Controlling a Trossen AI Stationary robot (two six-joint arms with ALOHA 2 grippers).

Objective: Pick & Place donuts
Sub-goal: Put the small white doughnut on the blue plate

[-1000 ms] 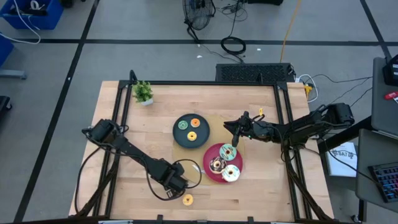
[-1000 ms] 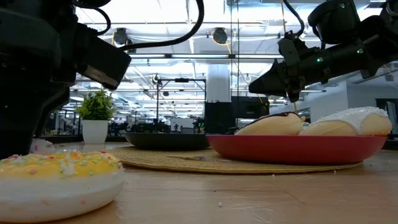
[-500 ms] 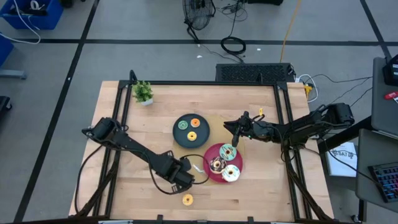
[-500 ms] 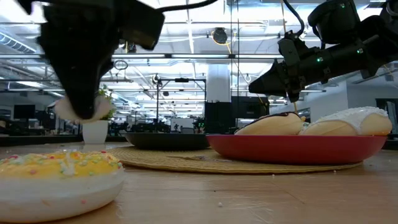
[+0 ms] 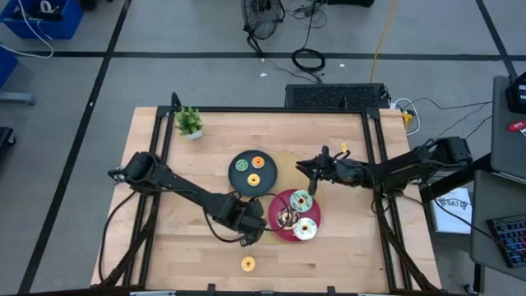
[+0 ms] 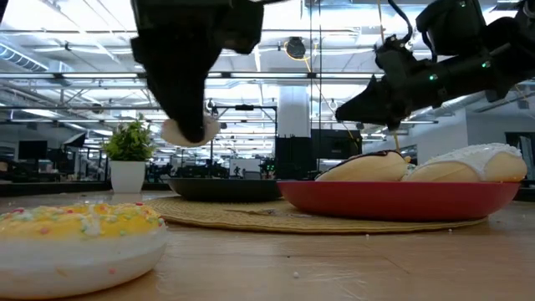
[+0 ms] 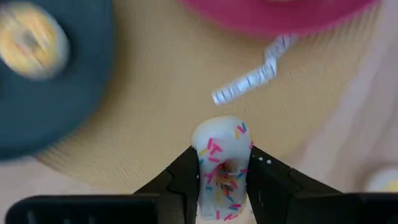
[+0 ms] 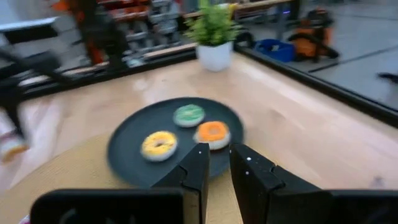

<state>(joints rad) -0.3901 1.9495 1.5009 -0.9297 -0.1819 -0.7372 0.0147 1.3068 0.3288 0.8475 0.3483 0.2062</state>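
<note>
Wood worktop (image 5: 329,255); 3 small donuts on black plate (image 5: 233,177), 3 big on red plate (image 5: 274,226); left gripper (image 7: 222,186) jaws clamped on pink donut (image 7: 222,158); right gripper (image 5: 310,176) jaws slightly open, empty; yellow donut (image 5: 247,264) left.

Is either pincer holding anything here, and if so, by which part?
The left pincer holds a small pale pink donut with sprinkles, pinched across its ring on opposite sides, lifted off the table. The right pincer is slightly open and empty.

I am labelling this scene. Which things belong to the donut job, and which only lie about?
Job: pale pink sprinkled toy donut in left gripper; yellow sprinkled donut; round black plate; round red plate.
Lying about: small potted green plant; round woven mat.
</note>
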